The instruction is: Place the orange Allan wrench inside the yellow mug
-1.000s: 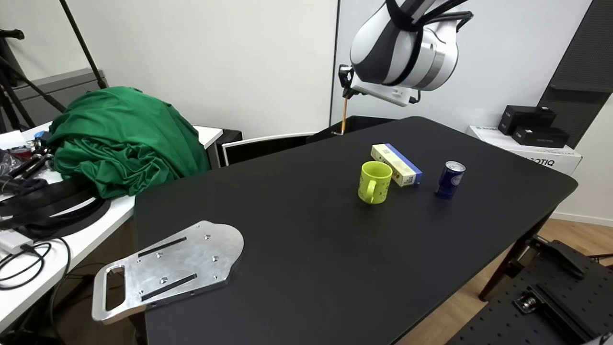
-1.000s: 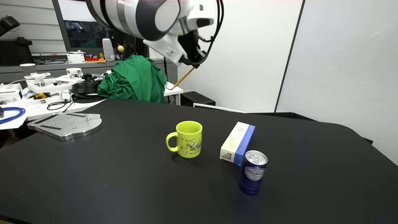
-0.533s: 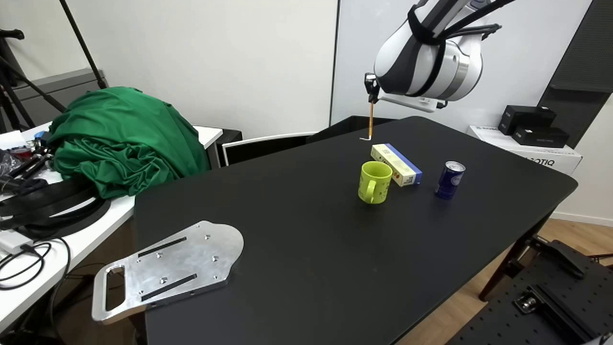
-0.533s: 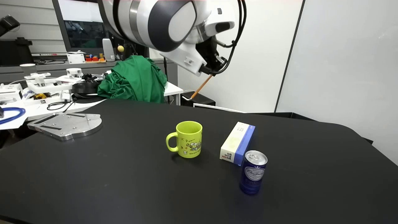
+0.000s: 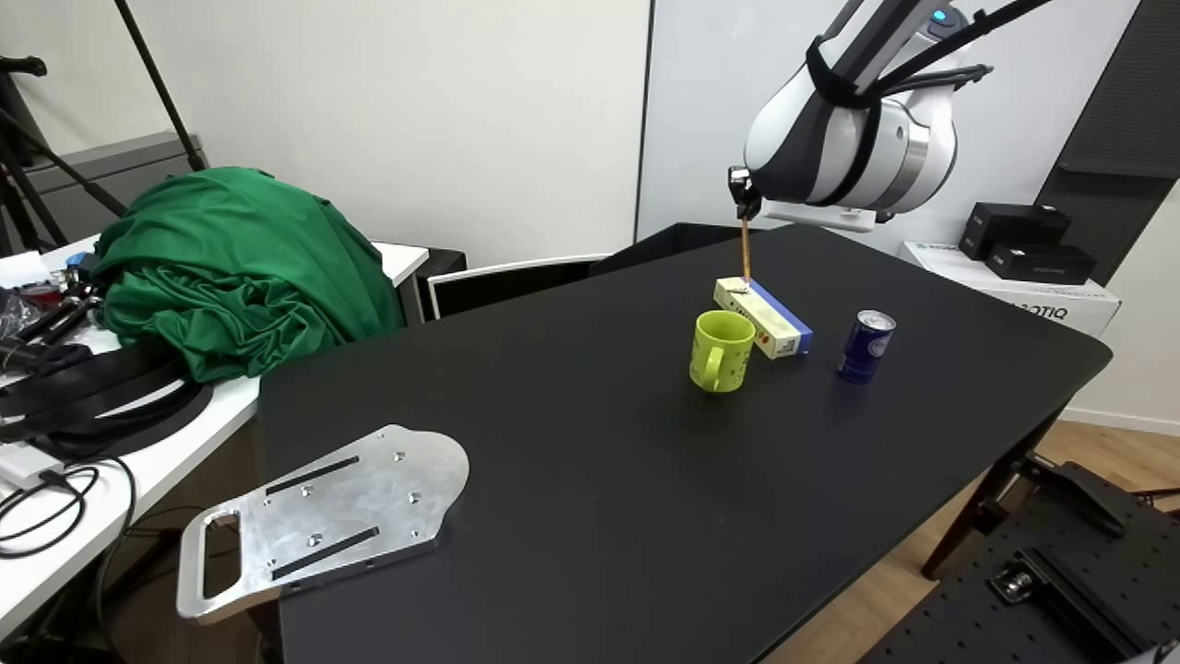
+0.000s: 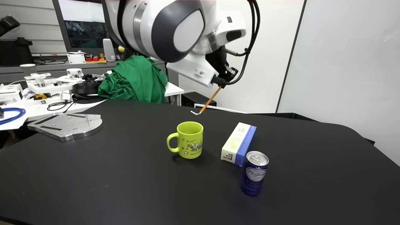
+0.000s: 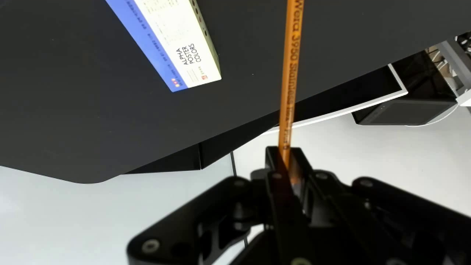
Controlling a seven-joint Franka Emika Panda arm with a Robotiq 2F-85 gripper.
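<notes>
The gripper, pinched tight on the orange Allan wrench, sinks nearer the yellow mug; I'd guess insertion is close.

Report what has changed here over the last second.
The black hand has come lower and shifted rightward in both exterior views, carrying the thin orange rod-like wrench. Nothing was newly grasped or let go. The yellow-green cylindrical mug, long white-and-blue box, dark blue metal can and flat silver metal plate stayed put.
</notes>
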